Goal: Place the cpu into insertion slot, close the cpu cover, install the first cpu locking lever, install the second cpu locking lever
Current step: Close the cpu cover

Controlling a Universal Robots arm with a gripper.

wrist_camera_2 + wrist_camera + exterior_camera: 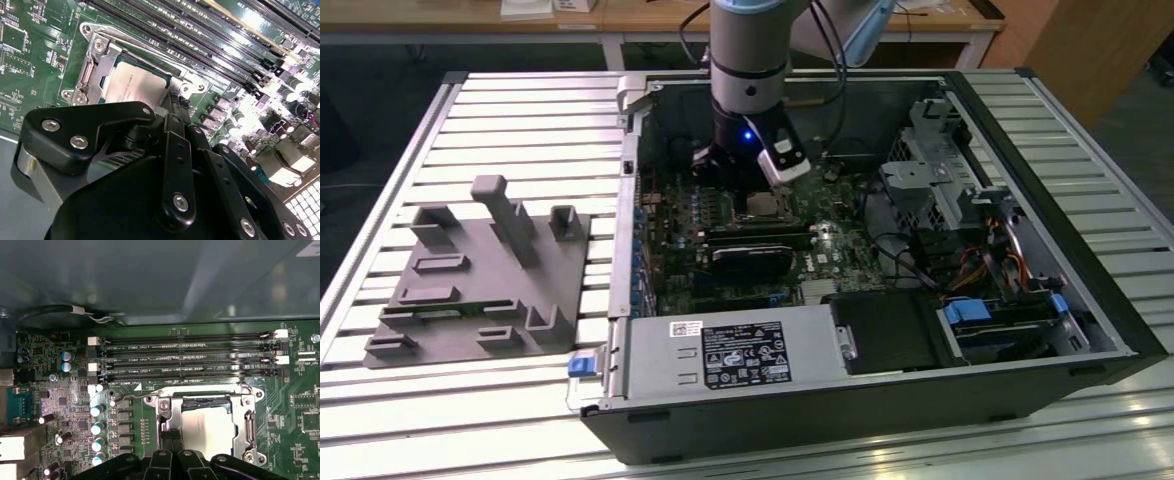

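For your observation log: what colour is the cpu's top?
Dull silver-grey; the cpu shows best in the first wrist view.

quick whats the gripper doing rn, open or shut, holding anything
Gripper: closed, holding nothing; it is down at the edge of the cpu, which lies framed by the cpu cover.

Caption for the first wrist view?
The cpu in the insertion slot, framed by the cpu cover, tool at its edge.
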